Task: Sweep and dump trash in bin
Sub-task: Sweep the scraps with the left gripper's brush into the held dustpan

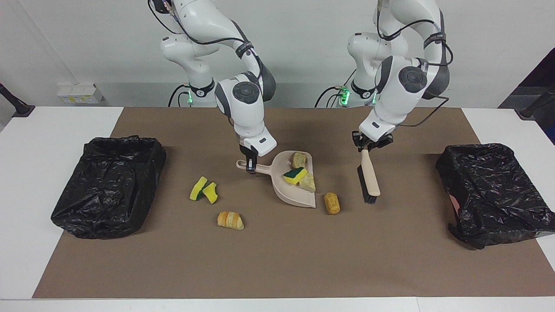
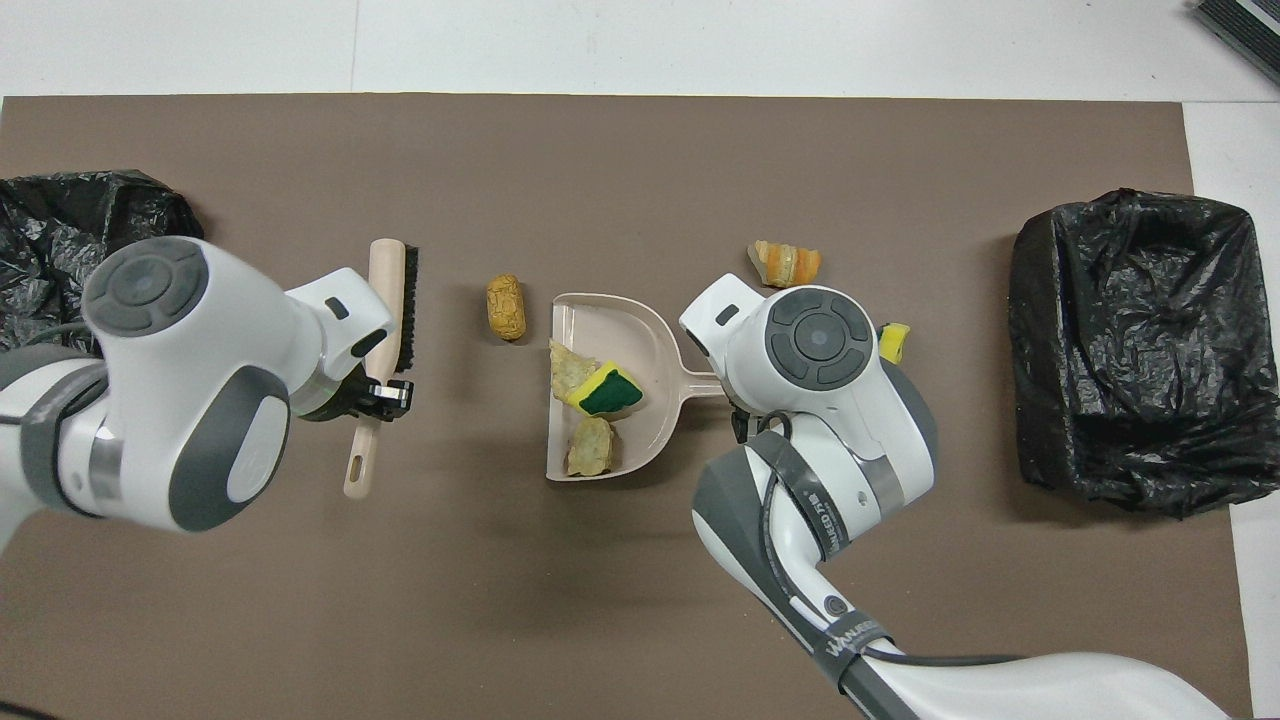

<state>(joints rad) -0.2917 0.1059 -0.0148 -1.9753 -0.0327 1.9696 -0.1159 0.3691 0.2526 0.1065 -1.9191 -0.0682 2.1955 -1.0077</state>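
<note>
**Desk:** What do the two arms hold?

**Photographer:** The right gripper (image 1: 250, 167) is clamped on the handle of the beige dustpan (image 1: 291, 186), which rests on the brown mat (image 1: 277, 260). The left gripper (image 1: 368, 147) is clamped on the brush (image 1: 369, 177), its bristles down toward the mat, well apart from the pan, toward the left arm's end.

**Desk:** And the trash?

**Photographer:** A sponge wedge (image 1: 295, 175) and two bread chunks (image 1: 299, 159) lie in the pan. The bun (image 1: 332, 203) sits just beside the pan's lip. Two sponge wedges (image 1: 204, 190) and the croissant (image 1: 230, 220) lie toward the right arm's end. Black-lined bins (image 1: 108, 186) stand at both ends.
</note>
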